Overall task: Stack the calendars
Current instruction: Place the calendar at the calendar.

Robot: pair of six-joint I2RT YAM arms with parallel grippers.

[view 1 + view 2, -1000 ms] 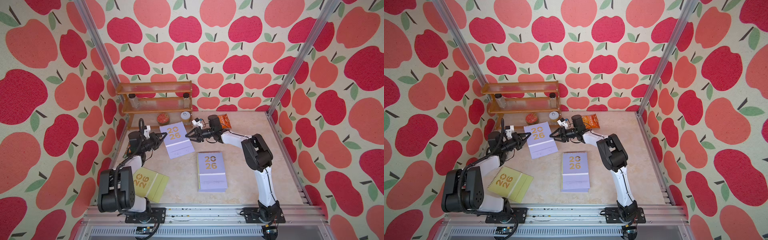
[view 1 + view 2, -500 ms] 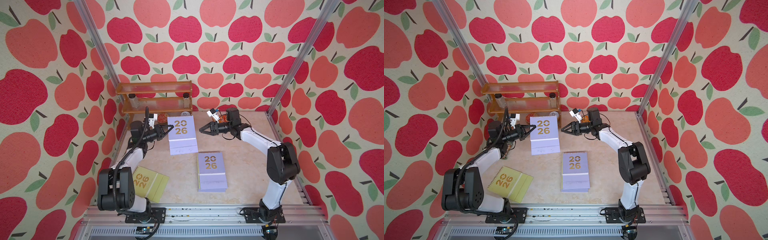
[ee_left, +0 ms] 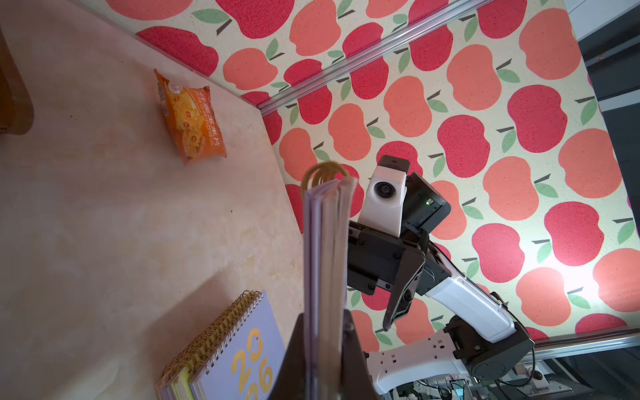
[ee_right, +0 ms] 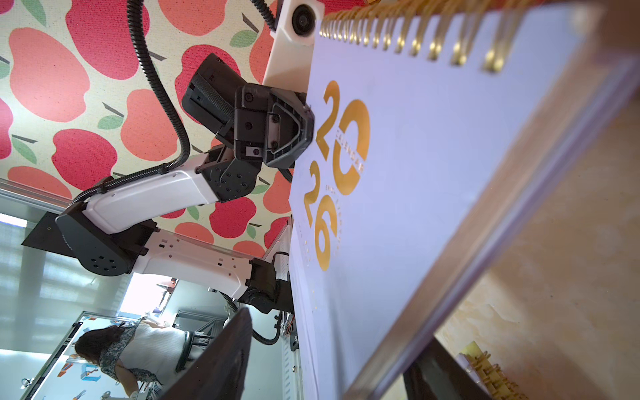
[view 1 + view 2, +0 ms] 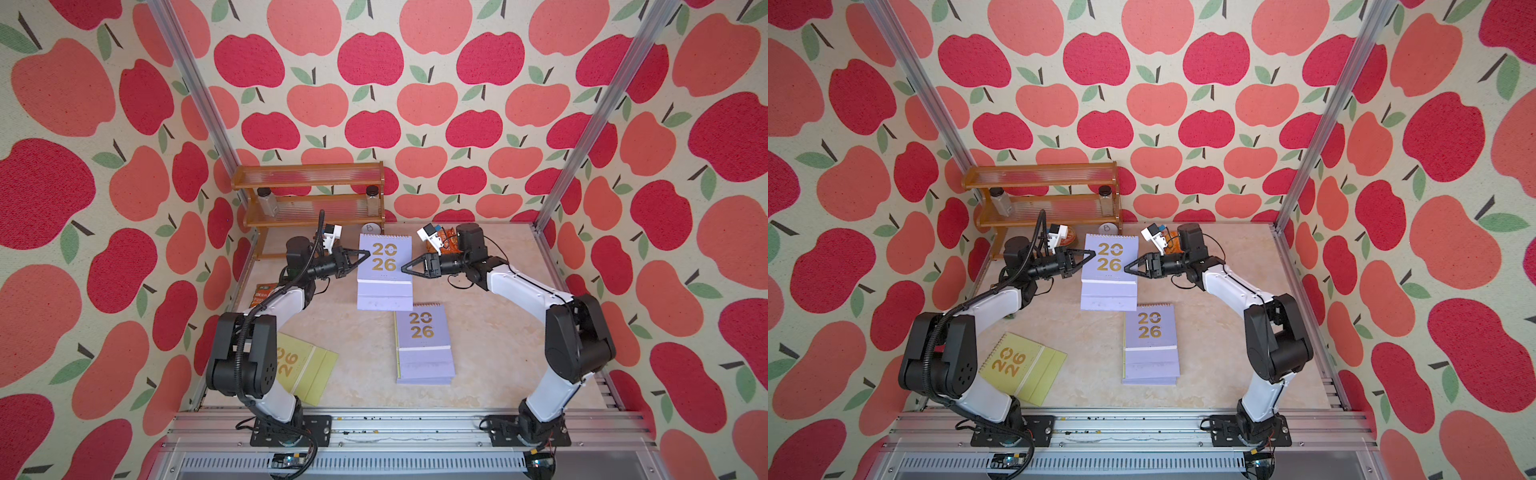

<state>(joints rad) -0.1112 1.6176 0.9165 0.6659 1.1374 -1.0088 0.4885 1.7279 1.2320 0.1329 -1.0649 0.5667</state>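
At lavender calendar (image 5: 386, 286), left hand (image 5: 366, 253) tight, right hand (image 5: 405, 268) agape

lavender calendar (image 5: 384, 270), gold digits; yellow-green calendar (image 5: 309, 370); walls (image 5: 374, 104) red-coral apple print.

Far calendar (image 5: 384, 286) behind calendar stack (image 5: 424, 349); rack (image 5: 309, 195) beyond, third calendar (image 5: 309, 370) front-left
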